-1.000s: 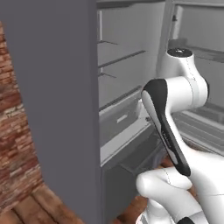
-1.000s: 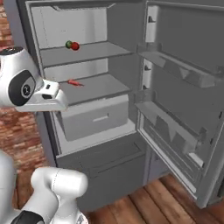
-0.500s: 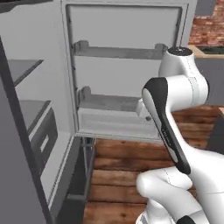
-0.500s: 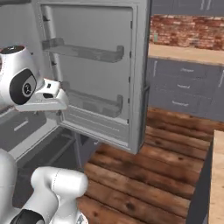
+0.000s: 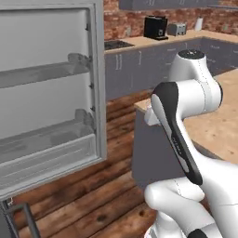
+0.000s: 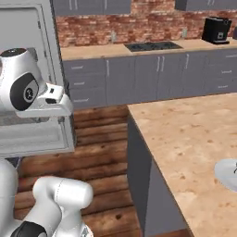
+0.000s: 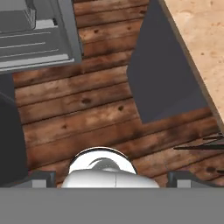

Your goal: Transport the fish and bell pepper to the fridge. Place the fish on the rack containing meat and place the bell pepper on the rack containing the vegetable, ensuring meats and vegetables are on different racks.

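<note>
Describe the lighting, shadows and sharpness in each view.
Left base view: flat even light, soft rendering, the fridge door pale with faint shading. Right base view: the island counter evenly lit, no glare, slightly blurry. Hand view: the wooden floor sharper, with dark thin streaks at the right edge.

Wood plank floor, knotty, semi-gloss. Island top speckled tan, matt. Fridge door liner smooth pale plastic. Back wall rough red brick.

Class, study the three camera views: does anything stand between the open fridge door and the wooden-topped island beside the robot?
Nothing visible does. Bare wooden floor separates the fridge door from the island. The jaws point down at that floor, wide apart and empty.
</note>
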Motion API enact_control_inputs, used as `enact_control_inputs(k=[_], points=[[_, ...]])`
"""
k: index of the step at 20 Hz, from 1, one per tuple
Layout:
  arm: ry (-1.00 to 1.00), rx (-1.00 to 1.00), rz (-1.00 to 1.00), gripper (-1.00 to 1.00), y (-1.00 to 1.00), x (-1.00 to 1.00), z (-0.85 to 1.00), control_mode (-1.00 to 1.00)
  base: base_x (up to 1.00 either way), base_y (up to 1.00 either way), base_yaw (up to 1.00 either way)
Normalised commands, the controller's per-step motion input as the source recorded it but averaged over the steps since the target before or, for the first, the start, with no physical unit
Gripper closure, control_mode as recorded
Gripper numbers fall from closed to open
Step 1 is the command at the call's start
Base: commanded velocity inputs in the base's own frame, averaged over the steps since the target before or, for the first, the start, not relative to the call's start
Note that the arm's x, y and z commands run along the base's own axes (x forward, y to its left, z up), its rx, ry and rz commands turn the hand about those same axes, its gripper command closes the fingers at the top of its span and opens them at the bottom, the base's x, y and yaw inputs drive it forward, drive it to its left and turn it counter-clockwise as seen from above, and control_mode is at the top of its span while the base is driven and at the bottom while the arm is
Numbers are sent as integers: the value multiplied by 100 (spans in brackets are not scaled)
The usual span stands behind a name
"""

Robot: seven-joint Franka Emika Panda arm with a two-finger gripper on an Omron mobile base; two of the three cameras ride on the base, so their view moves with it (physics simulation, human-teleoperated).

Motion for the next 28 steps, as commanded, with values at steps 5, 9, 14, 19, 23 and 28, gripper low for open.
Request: enact_control_inputs(k=[5,9,14,19,23,28], points=[[0,0,0,-100,0,0,0,100,-5,24,-97],[0,0,0,-100,0,0,0,100,-21,32,-84],[0,0,0,-100,0,0,0,100,51,0,-16],[0,0,0,-100,0,0,0,100,28,-36,1],[0,0,0,-100,0,0,0,100,20,0,-57],[0,0,0,-100,0,0,0,100,56,5,-69]])
